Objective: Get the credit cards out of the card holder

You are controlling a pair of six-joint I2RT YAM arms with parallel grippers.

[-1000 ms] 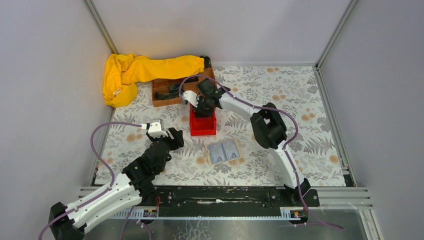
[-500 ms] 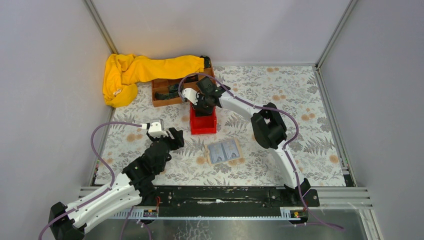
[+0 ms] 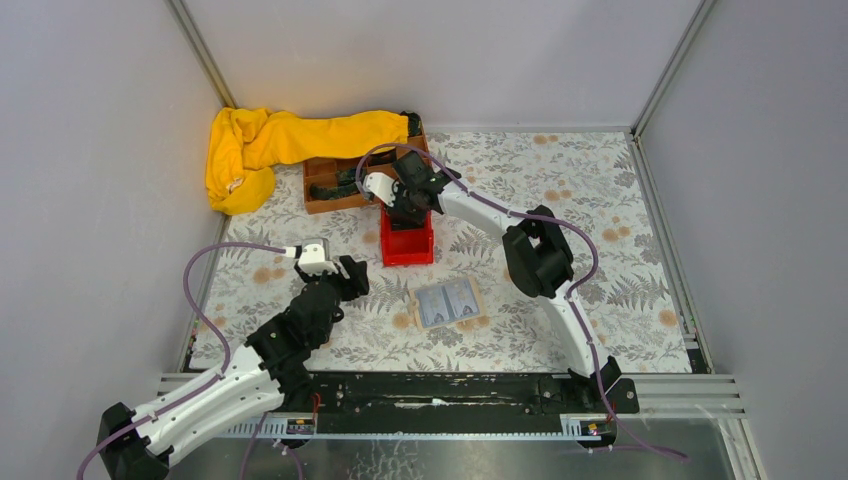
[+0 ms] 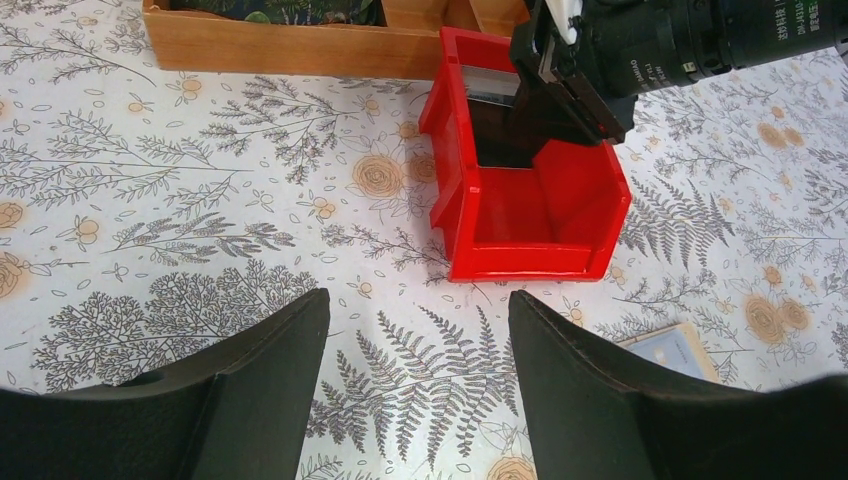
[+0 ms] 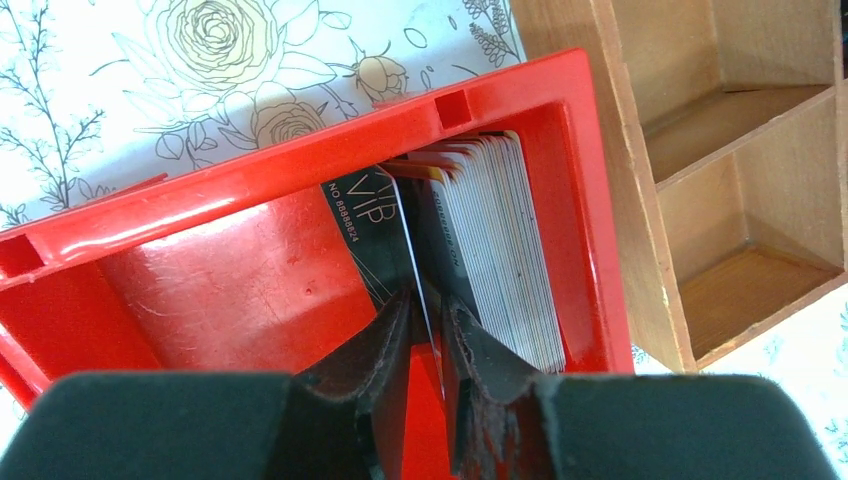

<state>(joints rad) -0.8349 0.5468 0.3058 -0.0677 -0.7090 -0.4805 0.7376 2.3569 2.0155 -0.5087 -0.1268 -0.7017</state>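
Table (image 3: pixel 600 200) — bin (image 3: pixel 407 254); tray (image 3: pixel 322 192); card holder (image 3: pixel 449 302); cloth (image 3: pixel 290 138)

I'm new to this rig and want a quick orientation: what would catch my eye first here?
The bright red bin at mid-table, where the right gripper reaches in with its fingers part open around a dark VIP card beside a stack of cards standing on edge. Next come the yellow cloth draped over the wooden tray at the far left, and the card holder lying open near the front.
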